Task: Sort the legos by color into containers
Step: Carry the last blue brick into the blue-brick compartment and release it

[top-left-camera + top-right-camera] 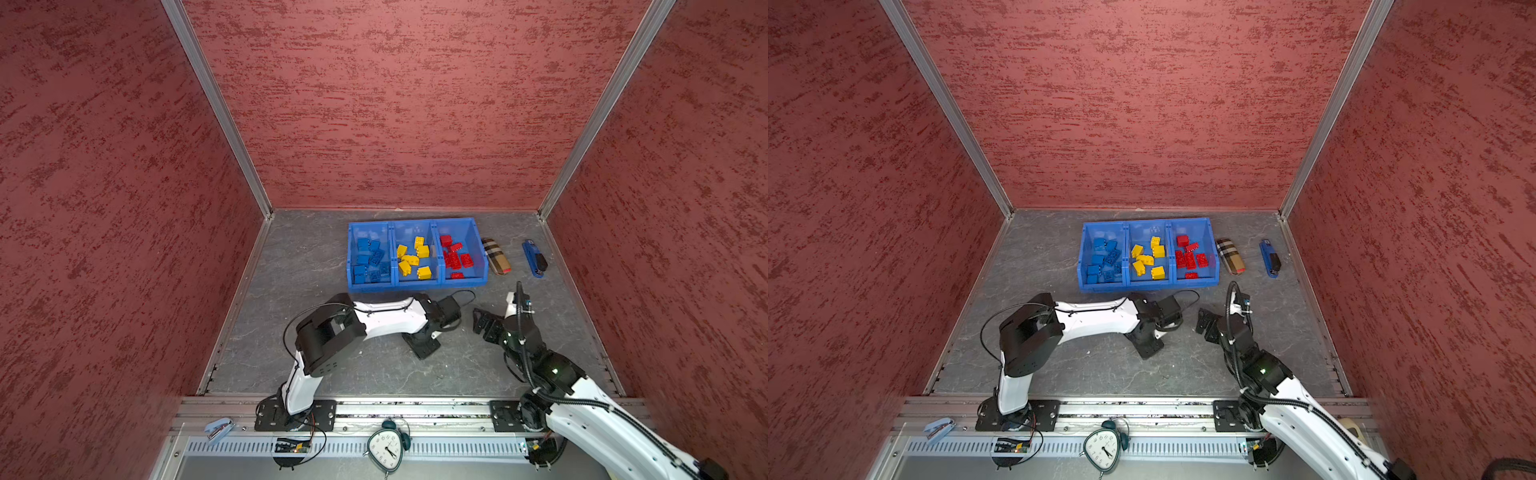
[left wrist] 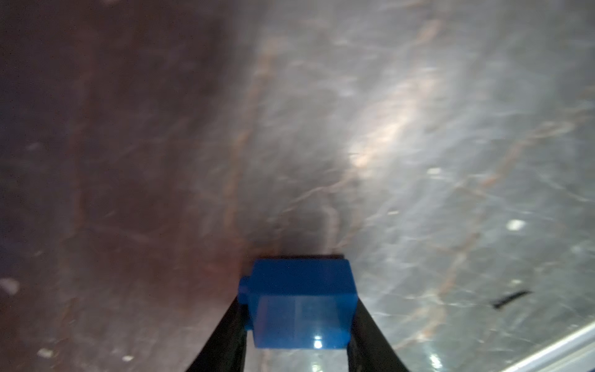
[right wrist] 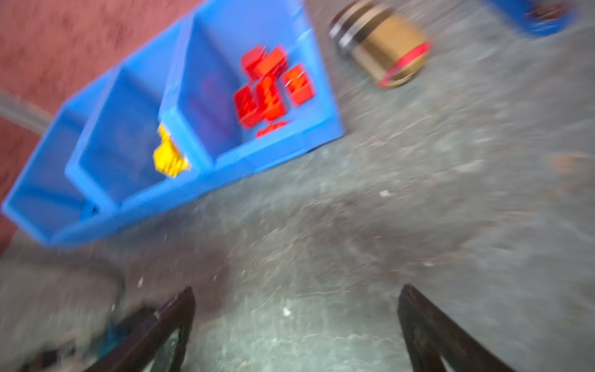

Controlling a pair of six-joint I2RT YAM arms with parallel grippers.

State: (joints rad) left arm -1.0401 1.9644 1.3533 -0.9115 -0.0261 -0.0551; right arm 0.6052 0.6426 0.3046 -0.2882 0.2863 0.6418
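In both top views the containers (image 1: 415, 285) (blue, yellow and red legos (image 1: 417, 259) sorted left to right) sit at twelve o'clock from the left gripper (image 1: 423, 347), with the right gripper (image 1: 482, 322) at its three o'clock. The left wrist view shows the left gripper clamped on a blue lego (image 2: 299, 280) low by the table (image 2: 450, 161). The right wrist view shows the right gripper's jaws wide and empty.
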